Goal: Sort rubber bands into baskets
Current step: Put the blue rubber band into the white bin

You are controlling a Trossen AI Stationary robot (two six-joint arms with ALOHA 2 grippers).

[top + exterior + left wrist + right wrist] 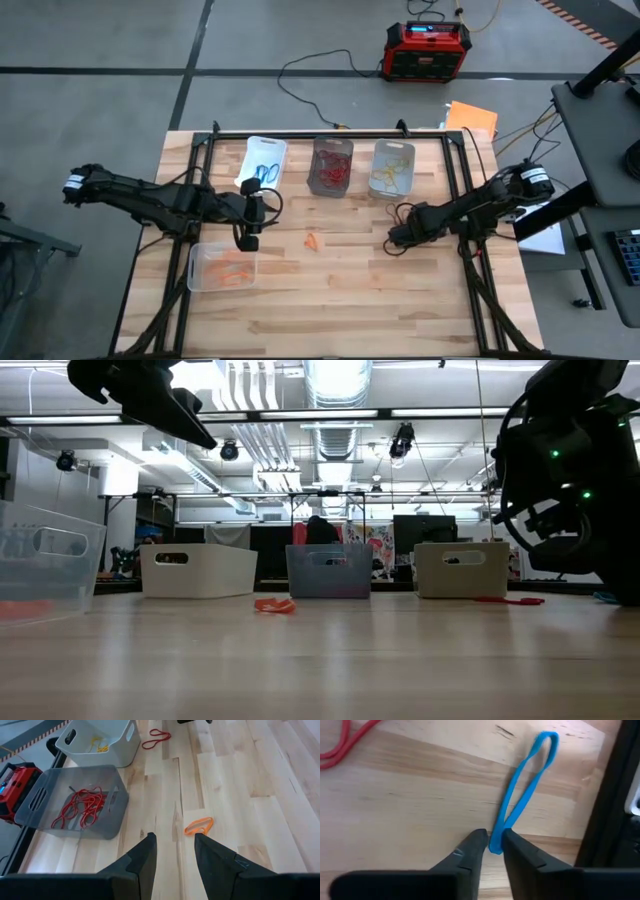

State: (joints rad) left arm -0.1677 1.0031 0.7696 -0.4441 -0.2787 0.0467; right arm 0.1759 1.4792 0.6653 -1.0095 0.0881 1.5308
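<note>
Right wrist view: right end effector [494, 841] pinches blue rubber band [522, 795] on table [410, 795].

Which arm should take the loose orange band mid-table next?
Left. The left gripper is open, and the orange band lies on the table just ahead of it, with the basket of orange bands beside that arm. The right gripper is pinched on a blue band.

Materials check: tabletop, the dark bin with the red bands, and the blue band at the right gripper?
Tabletop: looks like pale wood planks, matte, with visible grain and seams.
Dark bin: likely smoky translucent plastic; the red bands show through its walls.
Blue band: probably rubber, a thin flat limp loop pinched in the right gripper.
</note>
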